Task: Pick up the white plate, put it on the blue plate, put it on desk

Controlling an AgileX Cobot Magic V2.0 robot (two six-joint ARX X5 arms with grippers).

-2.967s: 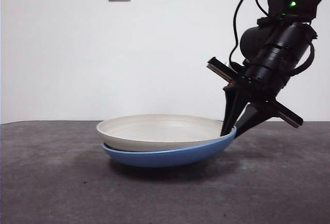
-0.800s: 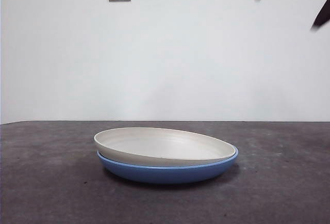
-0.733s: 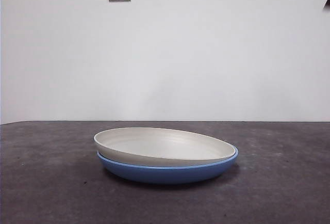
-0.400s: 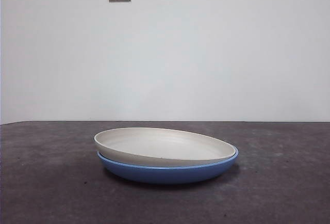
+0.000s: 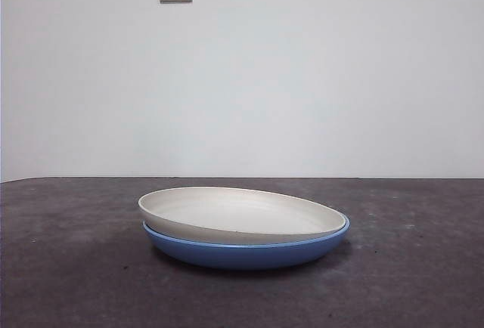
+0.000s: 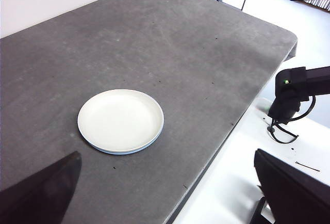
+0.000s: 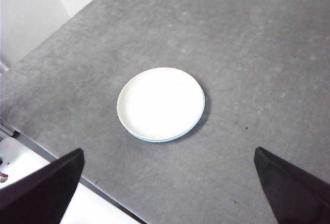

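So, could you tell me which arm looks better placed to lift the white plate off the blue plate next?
Neither clearly: both claws, left and right, are open and high above the white plate on the blue plate; the right looks slightly more centred.

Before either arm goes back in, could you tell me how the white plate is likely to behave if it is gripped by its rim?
The white plate looks rigid, so it should lift without flexing. It sits tilted in the glossy blue plate, so it may slide or rock. Its low rim offers little grip.

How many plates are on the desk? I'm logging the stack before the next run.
2. The white plate sits nested on the blue plate, slightly tilted, mid-desk. Both grippers are raised clear, open.
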